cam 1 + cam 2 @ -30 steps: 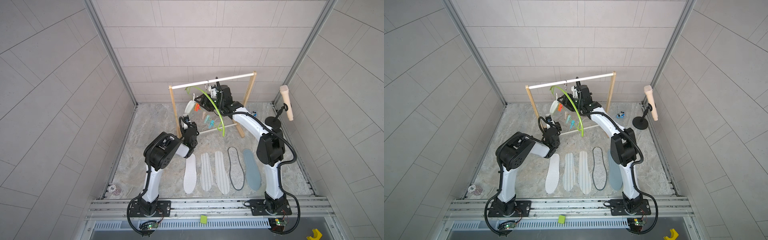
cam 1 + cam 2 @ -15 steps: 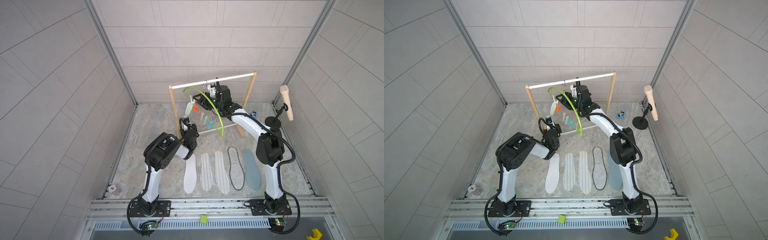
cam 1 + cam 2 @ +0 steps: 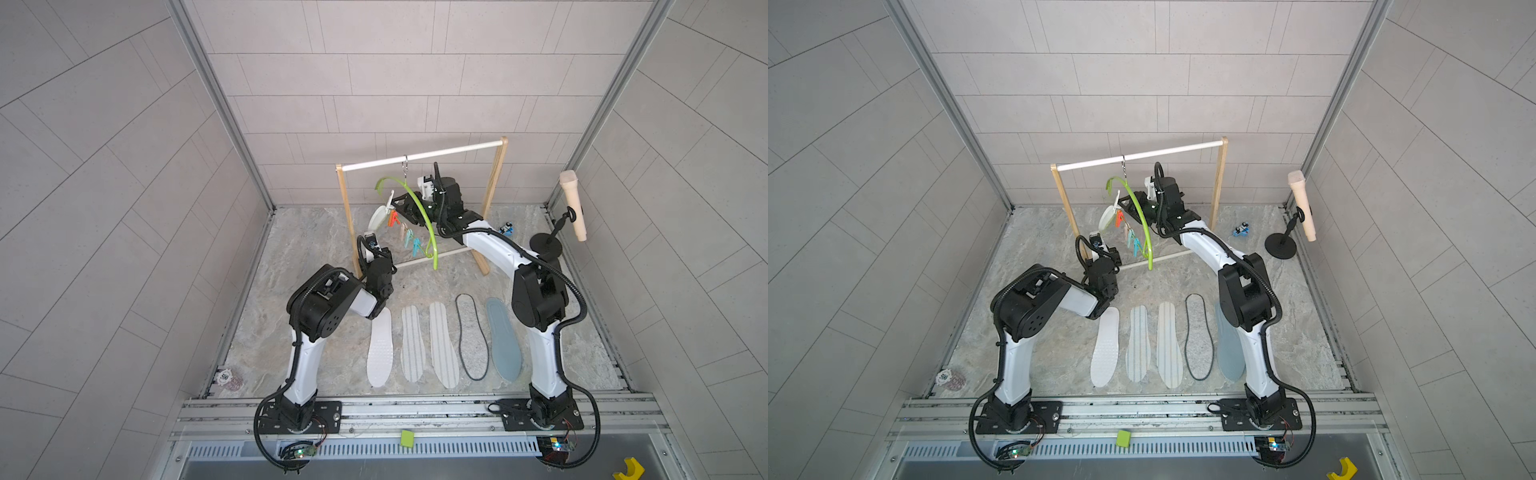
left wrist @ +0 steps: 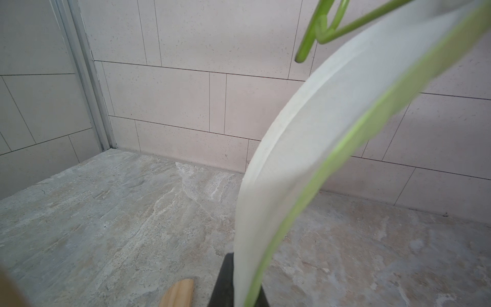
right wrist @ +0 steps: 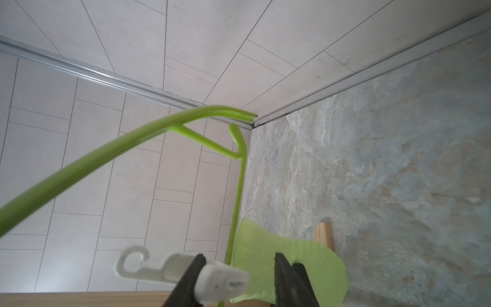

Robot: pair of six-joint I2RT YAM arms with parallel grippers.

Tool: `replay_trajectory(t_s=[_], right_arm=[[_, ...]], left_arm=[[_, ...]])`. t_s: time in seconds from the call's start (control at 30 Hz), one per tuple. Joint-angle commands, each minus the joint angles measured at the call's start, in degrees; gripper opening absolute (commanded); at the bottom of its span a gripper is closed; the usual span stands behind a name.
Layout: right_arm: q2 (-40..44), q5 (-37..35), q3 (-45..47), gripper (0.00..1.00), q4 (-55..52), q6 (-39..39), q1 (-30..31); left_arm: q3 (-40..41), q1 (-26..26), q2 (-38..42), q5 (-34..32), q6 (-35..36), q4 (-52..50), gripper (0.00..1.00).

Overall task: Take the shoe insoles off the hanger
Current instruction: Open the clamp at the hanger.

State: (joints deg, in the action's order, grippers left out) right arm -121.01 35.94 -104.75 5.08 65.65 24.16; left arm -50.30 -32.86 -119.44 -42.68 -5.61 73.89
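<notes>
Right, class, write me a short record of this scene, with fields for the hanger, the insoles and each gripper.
hanger: lime-green hanger, hooked on the rack's white rod
still clipped: pale mint insole, under a white clothespin
on floor, in a row: white dotted insole, striped insoles, black-edged grey insole, blue-grey insole
left gripper: shut on the pale mint insole's free end
right gripper: open, jaws either side of the white clothespin

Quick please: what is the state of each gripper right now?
Left gripper: closed on the pale mint insole.
Right gripper: open, jaws around the white clothespin, not yet clamping it.
</notes>
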Motion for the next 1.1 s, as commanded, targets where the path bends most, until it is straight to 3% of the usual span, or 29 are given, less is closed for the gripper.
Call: replay_trajectory(t_s=[0.0,0.27,0.67,0.87,1.07], right_arm=[[1.5,0.0,3.1,0.42,1.5,3.3,-0.1],[2.5,0.8,3.4,0.45,3.5,4.4,-0.4],[1.7,1.8,-4.6,0.55,1.8,4.6,-0.6],[2.0,3.7,-4.6,0.67,1.5,2.4,-0.7],[0.4,7.9,-6.1,0.70,0.4,-1.1,-0.7]], left_arm=[[0.2,0.3,2.1,-0.6,-1.0,1.7,0.00],[0.3,0.3,2.4,-0.6,-0.7,1.7,0.00],[-0.8,0.3,3.3,-2.0,1.3,1.9,0.00],[-0.9,0.4,3.4,-2.3,1.4,1.9,0.00],[-0.3,0.3,3.3,-2.2,1.3,1.7,0.00]])
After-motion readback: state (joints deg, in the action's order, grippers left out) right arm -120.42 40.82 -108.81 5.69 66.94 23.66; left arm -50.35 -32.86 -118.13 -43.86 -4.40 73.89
